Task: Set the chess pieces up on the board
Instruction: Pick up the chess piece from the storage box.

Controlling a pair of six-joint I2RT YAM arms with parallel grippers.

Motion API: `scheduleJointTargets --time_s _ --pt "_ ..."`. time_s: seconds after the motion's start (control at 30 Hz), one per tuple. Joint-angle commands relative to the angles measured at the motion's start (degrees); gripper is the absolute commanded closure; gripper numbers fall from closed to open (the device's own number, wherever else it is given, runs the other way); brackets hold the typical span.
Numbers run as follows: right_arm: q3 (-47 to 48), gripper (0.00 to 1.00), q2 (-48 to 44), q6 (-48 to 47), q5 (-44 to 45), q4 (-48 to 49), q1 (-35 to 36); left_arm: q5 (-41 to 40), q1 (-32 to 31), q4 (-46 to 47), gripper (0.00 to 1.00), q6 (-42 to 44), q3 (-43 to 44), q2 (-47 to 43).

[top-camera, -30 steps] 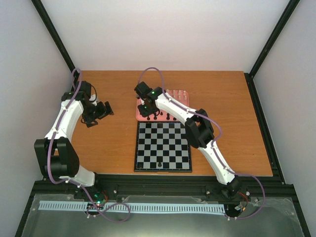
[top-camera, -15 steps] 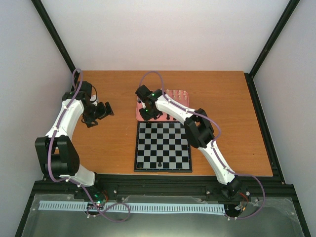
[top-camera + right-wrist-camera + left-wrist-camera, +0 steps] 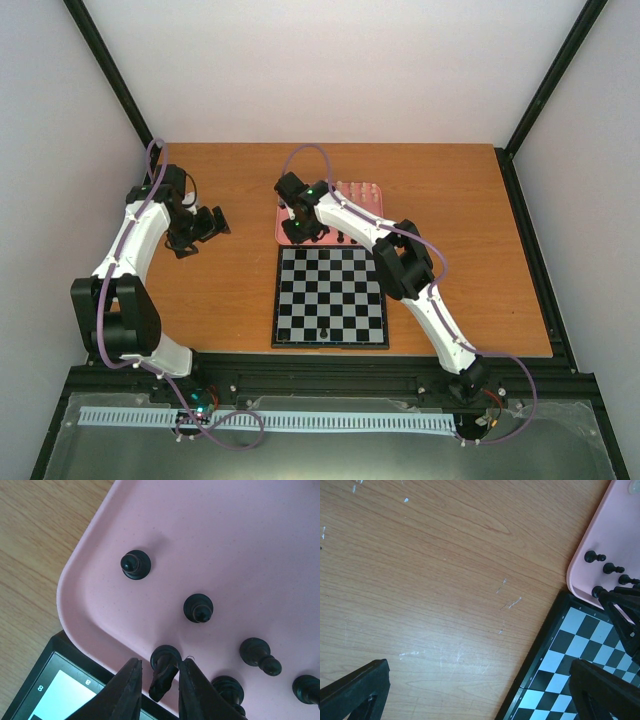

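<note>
My right gripper (image 3: 160, 663) hangs over the near left corner of the pink tray (image 3: 240, 540), open but narrow. A black chess piece (image 3: 164, 672) stands between its jaws; the right finger touches it and a gap shows at the left finger. Other black pieces (image 3: 198, 608) stand nearby on the tray. From above, the right gripper (image 3: 300, 232) sits just beyond the board (image 3: 330, 295), which carries one black piece (image 3: 322, 331) at its near edge. My left gripper (image 3: 215, 222) hovers open over bare wood left of the board (image 3: 570, 650), holding nothing.
Cream pieces stand at the far end of the pink tray (image 3: 365, 192). The left wrist view shows the tray (image 3: 615, 545), a row of black pieces (image 3: 594, 557) and the right arm's fingers (image 3: 625, 610). The wooden table ends at black frame rails.
The right gripper has settled lower at the tray's near left corner and its jaws have narrowed round the black piece. The left arm has barely moved.
</note>
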Motion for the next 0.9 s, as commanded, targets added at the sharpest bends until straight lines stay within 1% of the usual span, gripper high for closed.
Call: scheduleJointTargets --time_s 0.0,0.13,0.43,0.5,0.83,0.87 --pt "-0.2 0.78 0.3 0.3 0.8 -0.3 0.1 -0.4 0.3 0.3 0.00 -0.3 1.7 -0.5" --pt "-0.1 0.83 0.5 0.3 0.8 -0.5 0.1 -0.3 0.3 0.2 0.00 -0.3 1.8 -0.6" --pt "-0.1 0.97 -0.3 0.4 1.9 -1.3 0.1 -0.4 0.3 0.0 0.00 -0.3 1.8 -1.4" --pt "-0.2 0.97 -1.3 0.3 2.2 -1.1 0.1 -0.3 0.3 0.0 0.00 -0.3 1.7 -1.5" --pt "-0.2 0.97 -12.8 -1.0 2.7 -0.5 1.0 -0.3 0.3 0.0 0.00 -0.3 1.8 -2.3" --pt "-2.1 0.97 -13.8 -1.0 2.7 -1.1 1.5 -0.3 0.3 0.0 0.00 -0.3 1.8 -2.3"
